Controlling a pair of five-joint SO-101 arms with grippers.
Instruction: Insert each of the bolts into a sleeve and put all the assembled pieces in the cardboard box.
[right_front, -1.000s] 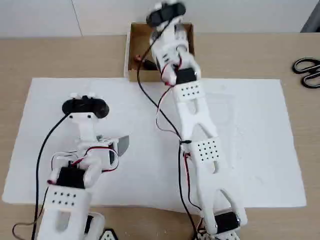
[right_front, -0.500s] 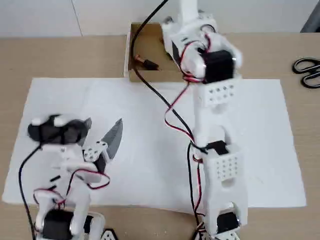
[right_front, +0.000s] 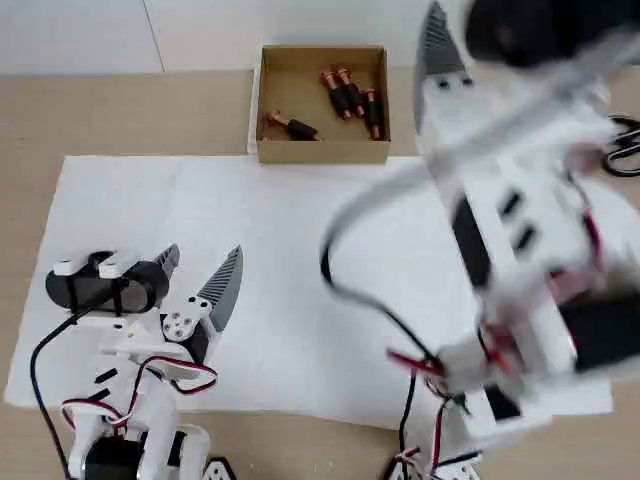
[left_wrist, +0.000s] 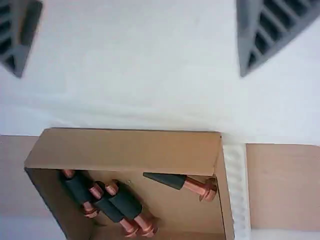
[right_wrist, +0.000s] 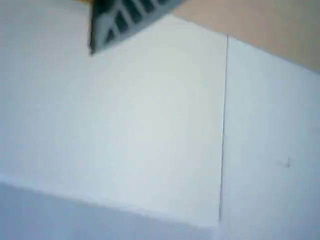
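The right arm (right_front: 520, 230) shows in the high view as a large smear. It hides much of the right side of the white sheet (right_front: 300, 230) and part of the scissors (right_front: 628, 160) near the right edge of the desk (right_front: 120, 110). The right gripper (right_front: 437, 60) stands just right of the cardboard box (right_front: 320, 152); whether it is parted or closed I cannot make out. Its wrist view shows the white panel behind the desk, its straight seam (right_wrist: 223, 125) and a corner of bare desk.

The cardboard box sits on the desk against the far edge of the sheet, near the middle. Inside lie four assembled pieces, copper-coloured bolts in dark sleeves. One lone piece (right_front: 290, 125) lies toward the box's left wall, and a group of three (right_front: 352, 98) lies close together toward its right wall. In the left wrist view the box's far side is cut off by the frame, and its near wall hides part of the floor.

The left gripper (right_front: 195, 275) hangs over the near left part of the sheet, pointing toward the box. Its fingers (right_front: 222, 288) are spread wide, with only sheet between them. A broad stretch of sheet lies between this gripper and the box. The left arm (right_front: 130, 400) is cut off at the lower frame edge. Strips of bare desk border the sheet on its left and far sides.
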